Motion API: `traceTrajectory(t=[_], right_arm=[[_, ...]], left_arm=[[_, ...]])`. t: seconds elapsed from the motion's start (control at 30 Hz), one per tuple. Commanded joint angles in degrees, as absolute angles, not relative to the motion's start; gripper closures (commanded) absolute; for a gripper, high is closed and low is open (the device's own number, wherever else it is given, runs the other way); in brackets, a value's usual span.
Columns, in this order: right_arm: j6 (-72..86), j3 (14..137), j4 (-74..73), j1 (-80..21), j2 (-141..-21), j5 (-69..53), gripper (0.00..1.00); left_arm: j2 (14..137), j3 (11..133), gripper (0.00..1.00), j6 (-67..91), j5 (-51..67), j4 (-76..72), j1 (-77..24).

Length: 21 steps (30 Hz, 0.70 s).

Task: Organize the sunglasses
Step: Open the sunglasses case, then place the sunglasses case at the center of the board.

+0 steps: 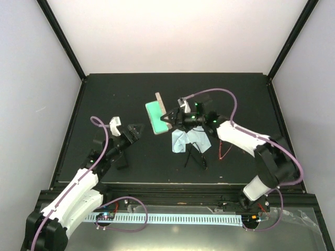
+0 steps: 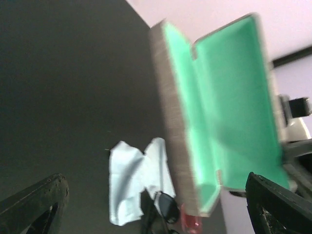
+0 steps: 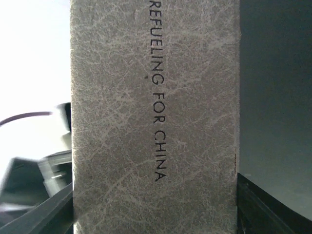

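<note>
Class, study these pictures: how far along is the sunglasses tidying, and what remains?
Done: the case stands open, green lining showing. In hand: the right gripper clamps the case; the left gripper is open and empty beside it. Left: the black sunglasses by the blue cloth and the red sunglasses lie on the table, outside the case.

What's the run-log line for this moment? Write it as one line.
left hand: open, empty | right hand: gripping open green-lined case | black sunglasses: beside blue cloth, not in case
</note>
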State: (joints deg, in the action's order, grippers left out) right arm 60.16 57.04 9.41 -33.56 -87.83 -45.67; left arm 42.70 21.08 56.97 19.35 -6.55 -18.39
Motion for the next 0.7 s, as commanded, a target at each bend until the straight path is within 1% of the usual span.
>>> traceTrajectory(t=[0.0, 0.17, 0.3, 0.4, 0.47, 0.6, 0.67], right_arm=[[46.7, 60.7, -2.1, -36.5, -97.0, -34.6, 0.49], [44.5, 65.6, -3.3, -39.7, -104.7, -31.5, 0.50], [44.9, 67.1, -3.1, -41.7, -107.3, -31.9, 0.49], [45.9, 66.5, -1.7, -42.1, -108.4, -33.3, 0.47], [46.4, 66.7, -0.6, -42.2, -109.4, -35.2, 0.44], [46.9, 69.0, -0.6, -42.4, -112.6, -38.0, 0.32], [47.0, 69.9, -1.0, -42.3, -113.6, -37.9, 0.28]], left_arm=[[40.2, 24.2, 0.01, 53.0, 9.3, 5.5, -17.6], [41.8, 25.1, 0.01, 52.0, 10.2, 6.2, -17.1], [44.6, 23.5, 0.01, 52.8, 12.1, 4.3, -17.0], [46.6, 22.9, 0.01, 52.9, 12.8, 3.8, -16.8], [47.7, 22.9, 0.01, 52.9, 13.2, 3.5, -16.7], [49.8, 22.9, 0.01, 52.8, 13.3, 3.5, -16.6], [50.9, 22.9, 0.01, 52.8, 13.5, 3.5, -16.5]])
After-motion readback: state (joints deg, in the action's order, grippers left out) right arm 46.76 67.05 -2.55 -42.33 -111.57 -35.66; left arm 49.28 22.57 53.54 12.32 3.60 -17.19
